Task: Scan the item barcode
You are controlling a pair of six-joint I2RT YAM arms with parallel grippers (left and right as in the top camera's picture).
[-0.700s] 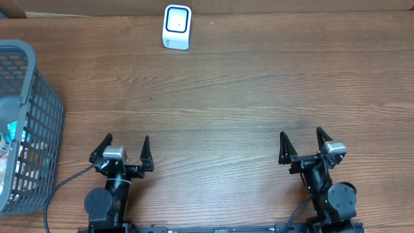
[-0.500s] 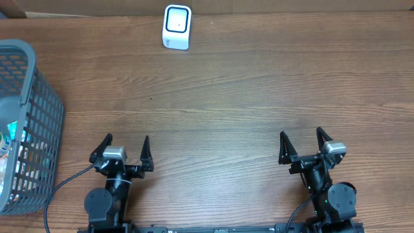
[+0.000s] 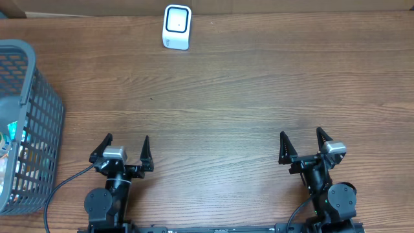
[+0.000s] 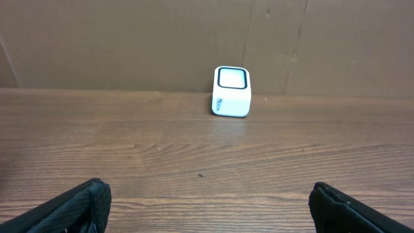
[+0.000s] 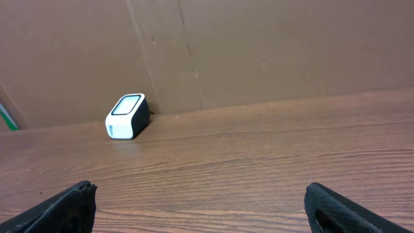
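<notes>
1. We see both tools fully open and holding nothing: the left gripper (image 3: 126,137) and the right gripper (image 3: 301,132) sit at the near edge.
2. The items (image 3: 11,131) lie in the basket (image 3: 29,77) at far left, well apart from the scanner (image 3: 176,26).
3. Risks as we judge them: the basket wall may block the fingers, or the barcode may face away from the scanner.

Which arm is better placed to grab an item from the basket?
Left. The left gripper sits open near the grey basket on the left side; the right gripper, also open, is on the far side.
</notes>
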